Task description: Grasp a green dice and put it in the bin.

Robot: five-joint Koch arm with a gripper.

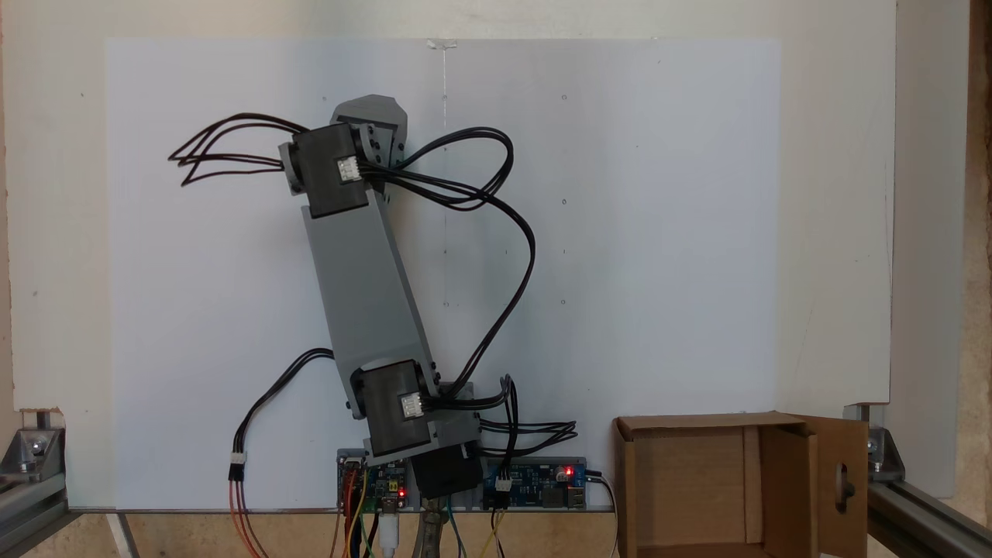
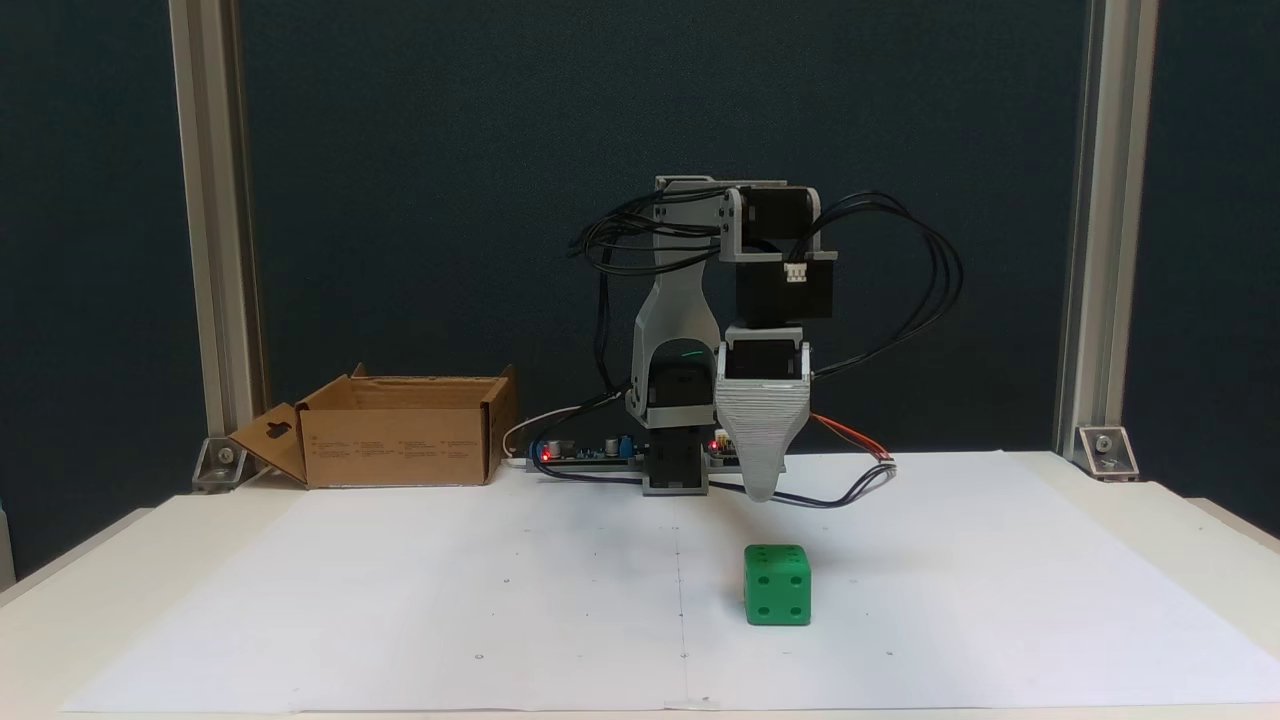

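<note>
while one green dice [image 2: 777,585] sits apart from one bin [image 2: 398,432], the claw [image 2: 762,490] hangs above — its opening can't be told.

Brown corrugated cardboard bin [image 1: 701,488] cut off by bottom edge in top-down fixed view. Grey ribbed plastic claw [image 2: 762,492]: jaws overlap, gap unreadable. Small bright green plastic dice [image 2: 777,585]: underside hidden.

One fixed view hangs high above, looking straight down on the arm [image 1: 364,302] with its base at the bottom edge, while the other fixed view stands low at the table's front, facing the arm [image 2: 690,340] from farther off; both catch the cardboard bin [image 1: 690,480] [image 2: 400,440]
</note>
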